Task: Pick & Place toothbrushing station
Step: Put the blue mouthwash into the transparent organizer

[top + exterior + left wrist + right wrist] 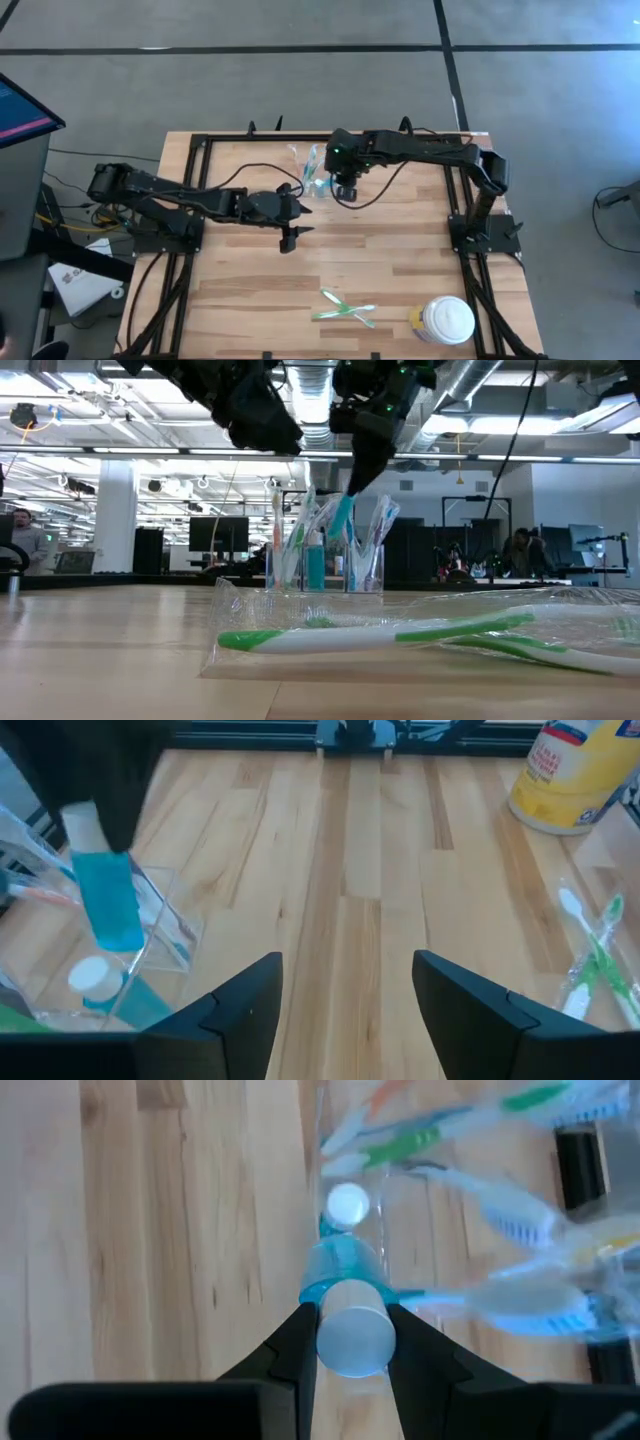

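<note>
From above, my right claw point(345, 187) hangs over the clear holder point(312, 180) at the far middle of the table, pinching a teal tube; from this height the tube is lost under my wrist; my left claw point(288, 238) waits just on the near side of that holder, spread and empty, out of my way; two green toothbrushes in a clear wrapper point(343, 308) lie well toward the near edge, with a white lidded jar point(445, 320) beside them, both far from either claw. From table height, the teal tube point(340, 516) slants down from my right fingers into the holder point(322, 568), where other brushes and a second tube already stand upright; I judge I hold it by its upper end so that its lower end can go in first. From my left wrist, my two fingers point(240, 1010) stand wide apart over bare wood, with the tube point(103, 890) and holder point(150, 940) off to one side. From my right wrist, my fingers point(292, 1348) press on the tube point(352, 1335) from both sides; directly beyond it sits the holder point(380, 1210) with its brushes, so I judge the drop is lined up and not yet released.
</note>
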Tool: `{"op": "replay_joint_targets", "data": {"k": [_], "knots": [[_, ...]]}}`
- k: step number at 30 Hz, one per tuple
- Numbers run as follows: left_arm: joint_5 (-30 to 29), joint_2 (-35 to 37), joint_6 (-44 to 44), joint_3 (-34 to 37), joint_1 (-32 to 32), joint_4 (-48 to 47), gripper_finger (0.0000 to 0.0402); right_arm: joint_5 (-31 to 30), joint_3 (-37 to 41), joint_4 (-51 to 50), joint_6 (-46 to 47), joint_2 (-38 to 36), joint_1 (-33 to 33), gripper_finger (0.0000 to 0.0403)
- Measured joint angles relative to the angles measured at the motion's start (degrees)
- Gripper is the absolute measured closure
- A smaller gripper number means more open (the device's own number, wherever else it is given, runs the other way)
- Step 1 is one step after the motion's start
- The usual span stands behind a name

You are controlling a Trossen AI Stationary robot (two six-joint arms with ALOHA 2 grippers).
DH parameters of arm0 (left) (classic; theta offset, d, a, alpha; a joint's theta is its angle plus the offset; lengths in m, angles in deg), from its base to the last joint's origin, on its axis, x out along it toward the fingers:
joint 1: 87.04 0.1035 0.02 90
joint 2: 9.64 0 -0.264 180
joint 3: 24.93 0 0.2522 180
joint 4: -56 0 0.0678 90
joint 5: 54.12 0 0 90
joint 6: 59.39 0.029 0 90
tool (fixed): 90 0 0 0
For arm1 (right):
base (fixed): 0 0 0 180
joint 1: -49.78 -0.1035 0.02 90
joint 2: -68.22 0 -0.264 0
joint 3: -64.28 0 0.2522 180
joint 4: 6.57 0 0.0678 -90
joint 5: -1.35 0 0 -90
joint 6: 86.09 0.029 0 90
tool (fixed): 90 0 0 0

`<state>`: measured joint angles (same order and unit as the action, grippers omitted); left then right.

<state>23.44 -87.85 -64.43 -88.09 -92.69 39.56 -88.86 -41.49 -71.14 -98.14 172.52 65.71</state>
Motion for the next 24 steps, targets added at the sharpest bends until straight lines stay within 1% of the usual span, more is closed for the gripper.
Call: {"op": "replay_joint_targets", "data": {"k": [4,6,9,15,24], "knots": [[0.0,0.0,-0.2,1.5,0.1,0.0,0.0184,0.3,-4.3,-2.6,-1.3,2.8,0.0,0.0317],[0.0,0.0,-0.2,1.7,0.1,0.2,0.0184,0.2,-5.4,-3.7,-1.5,3.0,0.3,0.0317],[0.0,0.0,-0.2,1.7,0.1,0.7,0.0184,0.2,-5.4,-3.6,-1.9,3.0,0.4,0.0317],[0.0,0.0,0.0,1.7,0.1,1.4,0.0184,0.2,-5.4,-6.5,-1.6,2.8,1.1,0.0317],[0.0,0.0,0.0,1.7,0.1,1.6,0.0184,0.2,-5.4,-6.1,-1.7,2.7,1.0,0.0317]]}}
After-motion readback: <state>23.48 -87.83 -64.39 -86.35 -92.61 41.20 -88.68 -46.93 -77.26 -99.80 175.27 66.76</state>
